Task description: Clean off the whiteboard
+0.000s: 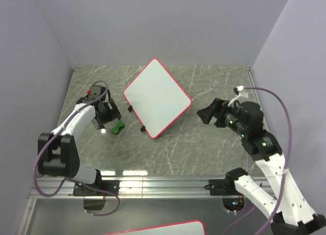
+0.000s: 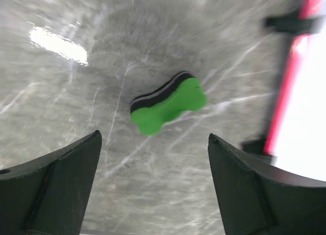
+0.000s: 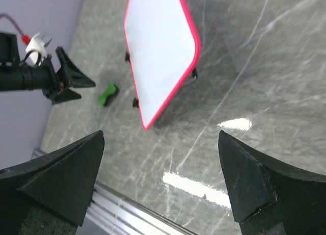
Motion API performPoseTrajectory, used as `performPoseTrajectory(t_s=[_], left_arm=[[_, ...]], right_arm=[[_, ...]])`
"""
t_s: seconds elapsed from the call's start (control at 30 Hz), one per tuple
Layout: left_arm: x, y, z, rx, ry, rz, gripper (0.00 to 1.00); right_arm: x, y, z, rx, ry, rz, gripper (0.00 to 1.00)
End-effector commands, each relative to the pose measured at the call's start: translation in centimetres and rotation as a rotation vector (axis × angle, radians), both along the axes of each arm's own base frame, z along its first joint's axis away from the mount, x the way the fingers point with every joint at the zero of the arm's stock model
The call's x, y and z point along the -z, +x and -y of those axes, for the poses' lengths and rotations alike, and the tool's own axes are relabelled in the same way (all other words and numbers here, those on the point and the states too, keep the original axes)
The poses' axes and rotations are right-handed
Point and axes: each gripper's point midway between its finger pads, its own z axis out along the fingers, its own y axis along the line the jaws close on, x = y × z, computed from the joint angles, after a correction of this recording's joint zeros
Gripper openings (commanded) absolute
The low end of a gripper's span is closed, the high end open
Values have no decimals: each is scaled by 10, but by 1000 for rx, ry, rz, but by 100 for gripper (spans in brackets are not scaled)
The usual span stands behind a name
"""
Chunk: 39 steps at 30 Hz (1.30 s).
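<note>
The whiteboard [image 1: 157, 97] is a square white board with a pink-red rim and small black feet, lying turned like a diamond mid-table. Its face shows no pen marks. It also shows in the right wrist view [image 3: 160, 46] and as an edge in the left wrist view [image 2: 305, 118]. A small green eraser [image 1: 118, 126] with a black-and-white base lies on the table left of the board, also seen in the left wrist view [image 2: 168, 103] and the right wrist view [image 3: 107, 94]. My left gripper [image 1: 113, 118] is open and empty just above the eraser [image 2: 155, 143]. My right gripper [image 1: 205, 114] is open and empty, right of the board [image 3: 160, 138].
The table [image 1: 204, 148] is grey marble-patterned with purple walls on three sides. A metal rail [image 1: 163, 186] runs along the near edge. A thin sliver of another pink-rimmed white board [image 1: 158, 228] shows at the bottom edge of the top view.
</note>
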Motion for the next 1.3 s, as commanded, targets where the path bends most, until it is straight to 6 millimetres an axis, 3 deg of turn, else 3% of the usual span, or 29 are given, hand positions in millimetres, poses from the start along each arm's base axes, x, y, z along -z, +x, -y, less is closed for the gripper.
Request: performPoseTrajectory(t_s=[0.0, 0.07, 0.17, 0.23, 0.3, 0.33, 0.43, 0.47, 0.53, 0.8, 0.87, 0.93, 1.03, 1.2, 1.27], left_arm=[[-70, 17, -7, -81, 24, 205, 88], [-101, 17, -6, -94, 2, 310, 84], [-140, 17, 10, -23, -77, 419, 80], [-160, 11, 21, 18, -119, 458, 82], [-193, 12, 24, 33, -140, 534, 84], [-219, 9, 24, 39, -145, 584, 85], [-251, 1, 22, 54, -134, 615, 86], [-279, 1, 18, 46, -124, 673, 86], [-302, -6, 16, 54, -114, 702, 87], [-335, -16, 14, 66, -111, 773, 89], [-354, -15, 14, 65, -114, 801, 90], [-371, -16, 14, 81, -102, 834, 93], [-381, -17, 5, 67, -54, 869, 98], [-367, -13, -1, 14, -47, 846, 99], [-342, -6, 3, 3, -63, 787, 99]], right_arm=[[-43, -13, 25, 114, 17, 91, 100], [-58, -22, 30, 122, 39, 143, 100], [-58, -35, 29, 93, 51, 145, 100], [-48, -45, 28, 70, 50, 111, 100], [-37, -53, 27, 57, 53, 80, 100], [-38, -61, 27, 42, 68, 94, 100], [-33, -73, 28, 36, 100, 109, 100], [-31, -76, 29, 38, 110, 104, 100], [-29, -82, 30, 33, 118, 108, 100], [-23, -95, 42, 65, 79, 103, 100], [-24, -96, 45, 80, 75, 104, 100], [-19, -93, 40, 55, 74, 98, 100], [-9, -82, 31, 21, 62, 80, 100], [-24, -57, 22, 27, 71, 86, 100], [-28, -41, 17, 36, 75, 70, 100]])
